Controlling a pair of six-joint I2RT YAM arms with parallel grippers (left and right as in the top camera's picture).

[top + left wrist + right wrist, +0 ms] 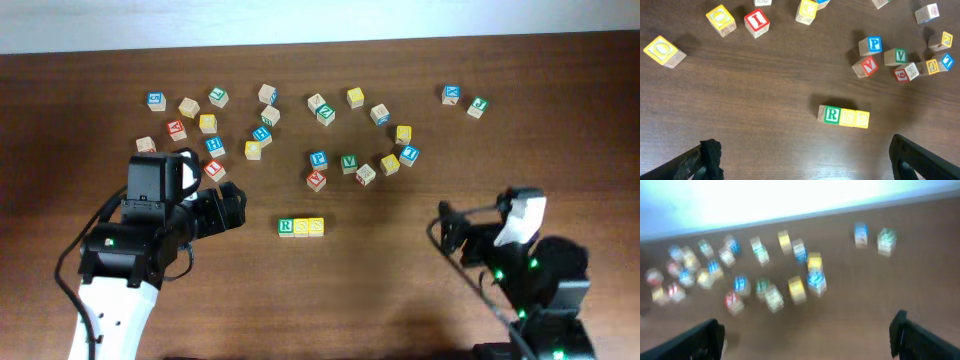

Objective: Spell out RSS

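Observation:
Three letter cubes stand touching in a row on the table: a green-bordered R cube [286, 227] on the left, then two yellow S cubes [301, 227] [316, 226]. In the left wrist view the R cube [831, 114] and both S cubes [846, 117] [861, 119] read R S S. My left gripper [232, 207] [802, 159] is open and empty, a little left of the row. My right gripper [450, 228] [807, 335] is open and empty, far right of the row. The right wrist view is blurred and the row is out of it.
Several other letter cubes lie scattered across the far half of the table. The nearest are a red cube [316, 180], a blue P cube [318, 159] and a green V cube [349, 162]. A red I cube [214, 169] lies by my left arm.

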